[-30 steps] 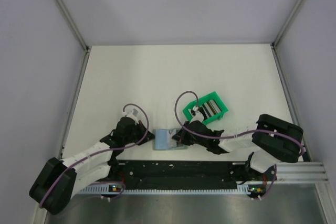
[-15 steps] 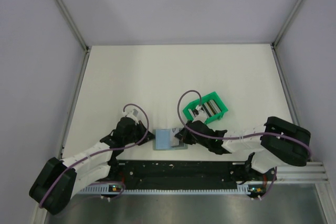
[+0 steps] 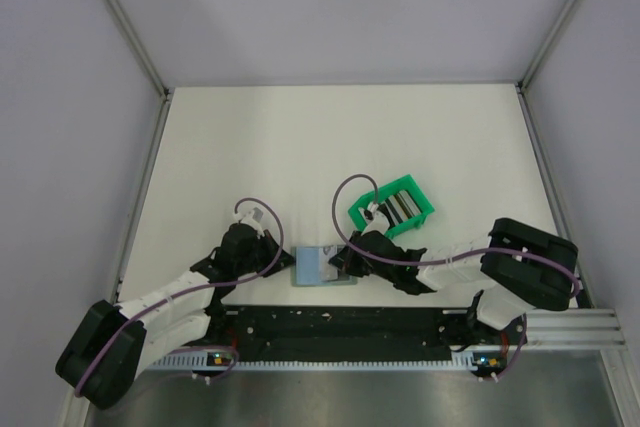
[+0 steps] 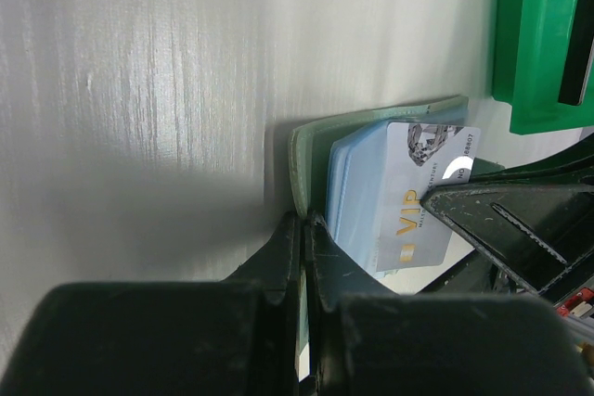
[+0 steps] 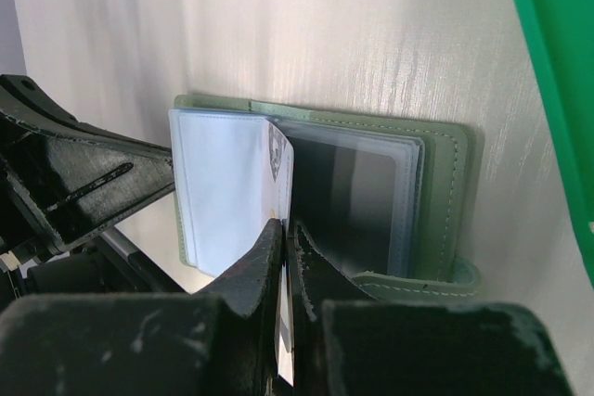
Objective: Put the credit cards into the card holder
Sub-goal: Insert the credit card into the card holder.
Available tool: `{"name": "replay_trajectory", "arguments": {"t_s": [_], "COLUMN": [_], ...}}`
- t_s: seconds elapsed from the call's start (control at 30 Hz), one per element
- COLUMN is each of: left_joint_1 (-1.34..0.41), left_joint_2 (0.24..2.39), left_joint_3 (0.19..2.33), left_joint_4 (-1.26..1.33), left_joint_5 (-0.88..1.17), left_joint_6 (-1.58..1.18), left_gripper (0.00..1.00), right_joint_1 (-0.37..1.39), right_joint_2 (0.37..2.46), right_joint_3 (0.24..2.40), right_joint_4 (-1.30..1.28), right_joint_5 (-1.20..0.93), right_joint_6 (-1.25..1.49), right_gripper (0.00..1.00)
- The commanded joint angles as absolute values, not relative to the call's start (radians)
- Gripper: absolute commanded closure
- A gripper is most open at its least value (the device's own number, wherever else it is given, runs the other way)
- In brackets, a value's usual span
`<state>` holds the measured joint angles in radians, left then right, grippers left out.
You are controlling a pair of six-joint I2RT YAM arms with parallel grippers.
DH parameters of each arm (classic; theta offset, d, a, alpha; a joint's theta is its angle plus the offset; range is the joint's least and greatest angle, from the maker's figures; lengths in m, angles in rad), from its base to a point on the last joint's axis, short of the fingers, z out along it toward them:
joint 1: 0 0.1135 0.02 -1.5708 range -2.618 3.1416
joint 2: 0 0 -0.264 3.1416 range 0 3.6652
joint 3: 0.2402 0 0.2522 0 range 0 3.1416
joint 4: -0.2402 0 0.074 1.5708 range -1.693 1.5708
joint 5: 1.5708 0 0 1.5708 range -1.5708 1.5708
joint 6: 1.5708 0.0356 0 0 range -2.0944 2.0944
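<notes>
The card holder (image 3: 322,267) lies open near the table's front edge, grey-green outside with light blue sleeves (image 5: 218,183) inside. My left gripper (image 4: 304,220) is shut on its left cover edge (image 4: 306,150). My right gripper (image 5: 283,224) is shut on a whitish credit card (image 5: 281,173) marked VIP (image 4: 422,201). It holds the card at a slant against the blue sleeves. A dark clear pocket (image 5: 367,192) lies to the card's right. From above, the left gripper (image 3: 285,259) and right gripper (image 3: 340,262) flank the holder.
A bright green open bin (image 3: 392,205) stands just behind and to the right of the holder, with dark cards (image 3: 400,209) standing in it. Its wall fills the right edge of the right wrist view (image 5: 557,90). Metal frame rails border the white table (image 3: 250,147).
The right arm swung slightly right and back half a second ago, then returned to where it was. The left arm and the card holder have not moved.
</notes>
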<state>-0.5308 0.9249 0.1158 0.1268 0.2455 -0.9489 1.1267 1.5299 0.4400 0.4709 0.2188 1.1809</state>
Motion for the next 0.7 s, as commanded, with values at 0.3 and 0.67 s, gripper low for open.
{"name": "replay_trajectory", "arguments": {"t_s": [0.3,0.67], "left_joint_1": [-0.529,-0.529], "left_joint_2": [0.925,0.925], "left_joint_3": [0.095,0.097], "left_joint_4": [0.13,0.129], "left_joint_5": [0.236,0.236], "left_joint_6": [-0.948,-0.948], "left_gripper": [1.0,1.0], "right_joint_1": [1.169,1.17], "right_joint_2": [1.546,1.531], "right_joint_3": [0.433,0.426], "right_joint_4": [0.377,0.339], "right_joint_5": [0.19,0.192], "right_joint_6": [1.174,1.212], "right_gripper": [1.0,1.0]}}
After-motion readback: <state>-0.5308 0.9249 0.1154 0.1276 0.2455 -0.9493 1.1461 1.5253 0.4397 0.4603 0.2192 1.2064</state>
